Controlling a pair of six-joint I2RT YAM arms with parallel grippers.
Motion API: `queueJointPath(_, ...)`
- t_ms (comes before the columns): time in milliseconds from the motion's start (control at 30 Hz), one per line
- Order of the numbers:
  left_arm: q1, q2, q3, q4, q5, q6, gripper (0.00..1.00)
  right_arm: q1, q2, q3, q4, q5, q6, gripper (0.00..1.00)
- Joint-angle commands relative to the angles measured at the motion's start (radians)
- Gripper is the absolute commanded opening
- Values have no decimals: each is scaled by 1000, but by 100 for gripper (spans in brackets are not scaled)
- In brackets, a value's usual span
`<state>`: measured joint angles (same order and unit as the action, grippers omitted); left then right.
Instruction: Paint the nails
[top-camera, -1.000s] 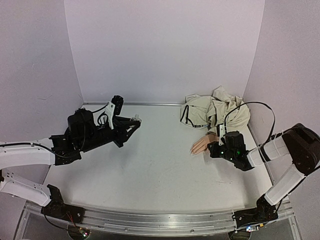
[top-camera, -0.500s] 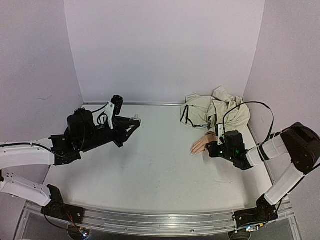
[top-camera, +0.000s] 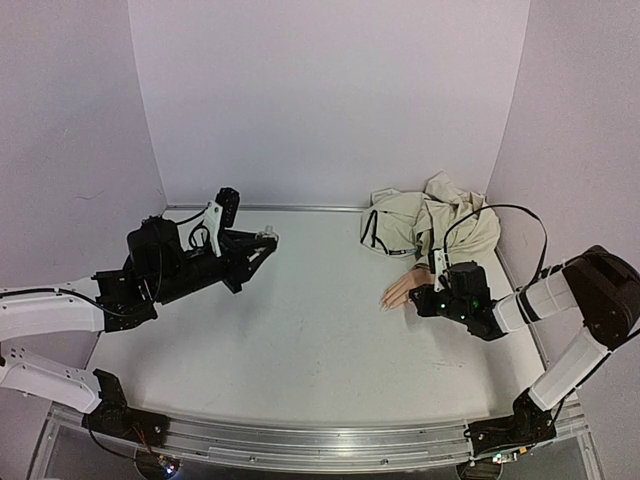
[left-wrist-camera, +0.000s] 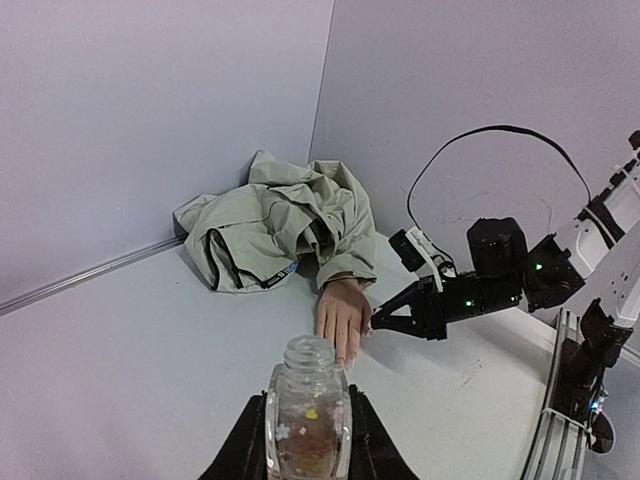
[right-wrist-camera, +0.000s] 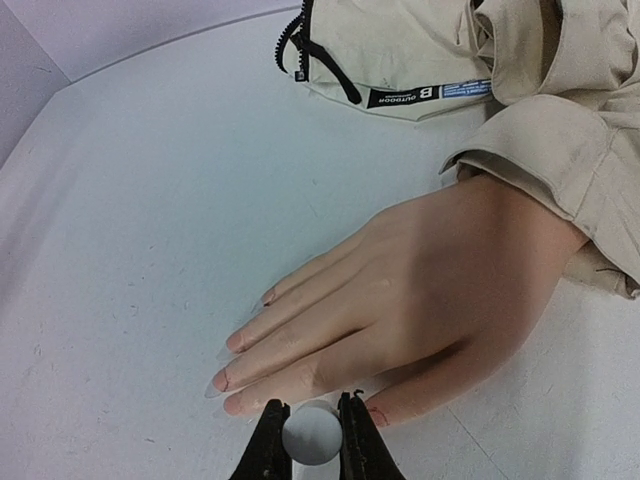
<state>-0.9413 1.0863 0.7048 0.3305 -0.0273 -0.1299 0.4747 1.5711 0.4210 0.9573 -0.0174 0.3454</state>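
The mannequin hand (right-wrist-camera: 420, 290) lies palm down on the table, its wrist in a beige jacket sleeve (right-wrist-camera: 560, 150). Its nails (right-wrist-camera: 216, 386) are long and pale; thin red marks show on one fingertip and on the thumb tip (right-wrist-camera: 377, 413). My right gripper (right-wrist-camera: 308, 412) is shut on a white round cap (right-wrist-camera: 312, 436), low between the index finger and thumb; whatever hangs under the cap is hidden. My left gripper (left-wrist-camera: 307, 400) is shut on a small clear bottle (left-wrist-camera: 307, 415) with an uncapped neck, held upright off the table at the left (top-camera: 266, 237).
The crumpled beige jacket (top-camera: 430, 222) fills the back right corner against the walls. The right arm (top-camera: 520, 305) reaches in from the right edge. The white table (top-camera: 310, 330) lies between the two arms.
My left arm has drifted slightly left and back with the bottle. My right gripper has edged a little toward the hand.
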Motion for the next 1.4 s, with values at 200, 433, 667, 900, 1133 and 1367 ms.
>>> queueJointPath(200,6,-17,8,24,7,-7,0,7,-150,-31,-51,62,9,0)
queueJointPath(433,5,-4,21,23,10,-4,0,7,-109,6,-55,126,2,0)
queueJointPath(667,6,-1,22,22,10,-1,0,8,-72,11,-16,112,-9,0)
queueJointPath(900,6,-5,22,21,5,6,0,8,-51,17,-5,114,-11,0)
queueJointPath(1133,6,-4,18,19,1,9,0,8,-29,28,6,117,-14,0)
queueJointPath(1367,5,-4,17,18,0,9,0,7,-17,32,17,100,-17,0)
